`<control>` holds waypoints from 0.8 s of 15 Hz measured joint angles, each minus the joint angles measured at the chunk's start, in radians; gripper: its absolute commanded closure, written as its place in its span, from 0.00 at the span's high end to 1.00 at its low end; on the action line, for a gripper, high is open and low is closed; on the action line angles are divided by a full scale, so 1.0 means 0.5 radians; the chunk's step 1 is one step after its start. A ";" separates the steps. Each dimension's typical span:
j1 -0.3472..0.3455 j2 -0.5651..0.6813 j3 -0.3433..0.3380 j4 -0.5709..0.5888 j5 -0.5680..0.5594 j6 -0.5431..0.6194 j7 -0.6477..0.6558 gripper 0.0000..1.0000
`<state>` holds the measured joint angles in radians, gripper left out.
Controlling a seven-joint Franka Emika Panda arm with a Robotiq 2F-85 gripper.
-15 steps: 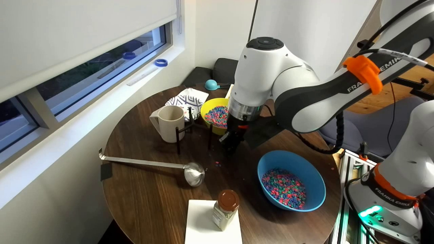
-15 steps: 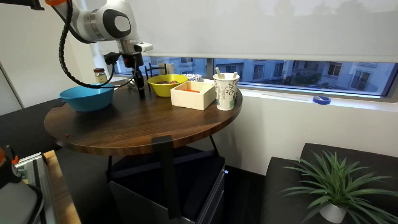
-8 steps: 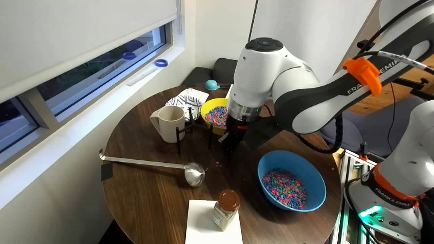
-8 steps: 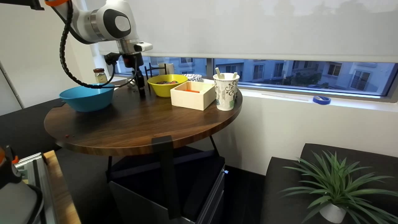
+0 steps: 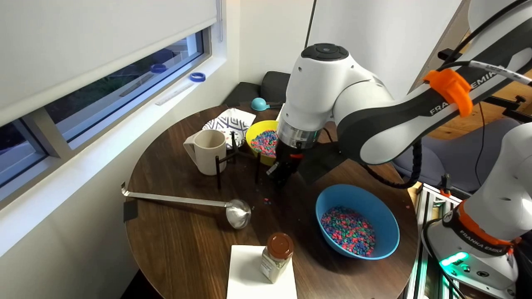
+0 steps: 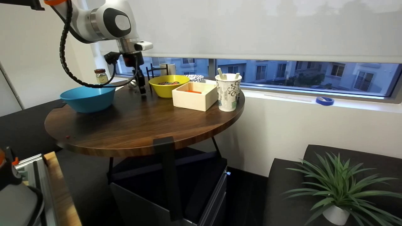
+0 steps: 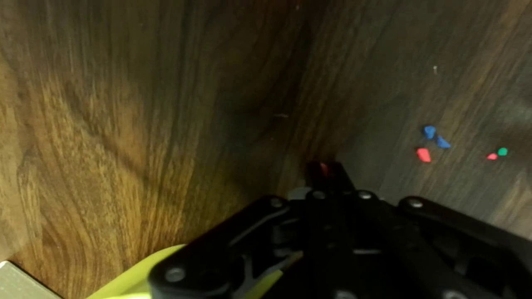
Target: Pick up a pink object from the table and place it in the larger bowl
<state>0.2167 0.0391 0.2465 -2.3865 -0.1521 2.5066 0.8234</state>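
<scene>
My pincer point(image 7: 326, 168) is pinched nearly to nothing, its fingers parted only by the small pink object point(image 7: 324, 169) between their tips; a dim sliver of it shows in the wrist view. I reach down over the round table point(image 6: 135, 125) near the yellow bowl point(image 6: 165, 91), and whether my tips touch the wood I cannot tell. The larger bowl point(image 5: 380, 214), bright blue and wide, stands well apart from my pincer, with a bed of small pieces point(image 5: 349, 230) (pink, blue and green together) in its bottom. The yellow bowl has a like mix in it. Loose on the wood to one side of my tips lie two blue pieces point(image 7: 429, 132), a pink piece point(image 7: 423, 155) just beside them, and farther off a green piece point(image 7: 502, 151) with a smaller pink piece point(image 7: 492, 156) close by. In an exterior view a pale wooden box point(image 6: 188, 101) and a patterned paper cup point(image 6: 226, 94) stand near the yellow bowl; a ladle point(image 5: 238, 214) lies across from the larger bowl, a mug point(image 5: 211, 157) behind it
</scene>
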 measured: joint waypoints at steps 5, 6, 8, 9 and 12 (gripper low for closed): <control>0.010 -0.207 -0.001 0.021 0.006 -0.166 0.020 0.02; -0.003 -0.262 -0.006 0.022 -0.004 -0.181 0.035 0.02; -0.046 -0.364 -0.018 0.026 -0.060 -0.182 0.068 0.02; -0.078 -0.405 -0.024 0.029 -0.094 -0.180 0.085 0.02; -0.182 -0.459 -0.039 0.041 -0.170 -0.110 0.092 0.02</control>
<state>0.1256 -0.1905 0.2272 -2.3659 -0.2371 2.4513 0.8695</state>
